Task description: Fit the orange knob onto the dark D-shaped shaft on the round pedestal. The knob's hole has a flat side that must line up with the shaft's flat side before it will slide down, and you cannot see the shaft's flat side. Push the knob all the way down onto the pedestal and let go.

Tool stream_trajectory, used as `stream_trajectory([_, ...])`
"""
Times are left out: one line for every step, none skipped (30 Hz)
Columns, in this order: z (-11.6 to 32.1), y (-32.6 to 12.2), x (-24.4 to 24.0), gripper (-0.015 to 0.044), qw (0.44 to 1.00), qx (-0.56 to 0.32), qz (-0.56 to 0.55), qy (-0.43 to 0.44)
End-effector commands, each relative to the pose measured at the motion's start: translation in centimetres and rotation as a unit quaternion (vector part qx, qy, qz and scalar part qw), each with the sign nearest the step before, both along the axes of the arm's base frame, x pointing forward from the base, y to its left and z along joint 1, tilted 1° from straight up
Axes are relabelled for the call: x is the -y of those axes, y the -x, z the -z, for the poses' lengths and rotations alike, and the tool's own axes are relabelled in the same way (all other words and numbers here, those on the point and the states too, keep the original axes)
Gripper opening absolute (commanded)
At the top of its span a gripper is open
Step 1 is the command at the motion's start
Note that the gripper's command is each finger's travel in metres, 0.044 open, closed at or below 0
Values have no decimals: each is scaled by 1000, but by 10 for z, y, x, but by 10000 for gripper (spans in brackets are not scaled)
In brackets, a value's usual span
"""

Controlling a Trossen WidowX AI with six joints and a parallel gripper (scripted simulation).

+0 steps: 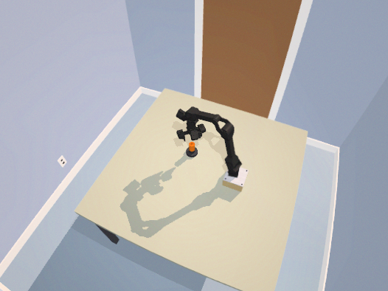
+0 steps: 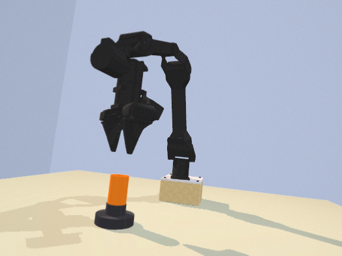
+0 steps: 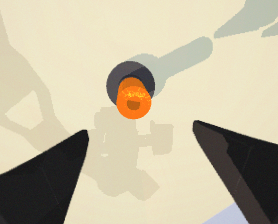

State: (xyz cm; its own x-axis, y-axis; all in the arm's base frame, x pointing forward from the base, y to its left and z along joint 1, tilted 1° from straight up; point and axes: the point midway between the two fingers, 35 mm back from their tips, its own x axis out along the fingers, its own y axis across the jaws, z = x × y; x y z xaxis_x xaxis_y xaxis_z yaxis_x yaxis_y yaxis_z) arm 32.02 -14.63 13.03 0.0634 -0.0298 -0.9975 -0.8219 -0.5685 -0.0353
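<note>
The orange knob [image 1: 192, 147] [image 2: 118, 190] [image 3: 133, 100] stands upright on the round dark pedestal [image 1: 192, 153] [image 2: 114, 220] [image 3: 116, 80]. Its lower edge meets the pedestal's raised collar, with no gap and no shaft showing between them in the exterior view. The shaft is hidden inside the knob. A D-shaped dark opening shows in the knob's top in the wrist view. My gripper [image 2: 121, 152] [image 3: 141, 129] is open and empty. It hangs above the knob, clear of it, with its fingertips well apart.
The arm's white-topped base block [image 1: 236, 179] [image 2: 181, 192] stands on the pale table [image 1: 243, 245] [image 2: 260, 206], to the right of the pedestal in the top and exterior views. Shadows of the arm fall across the table around the pedestal.
</note>
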Motion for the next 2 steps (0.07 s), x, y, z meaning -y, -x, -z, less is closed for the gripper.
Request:
stream_trajectory([3,0,0,440,1000,-6,0,-3])
stream_trajectory([3,0,0,440,1000,-6,0,-3])
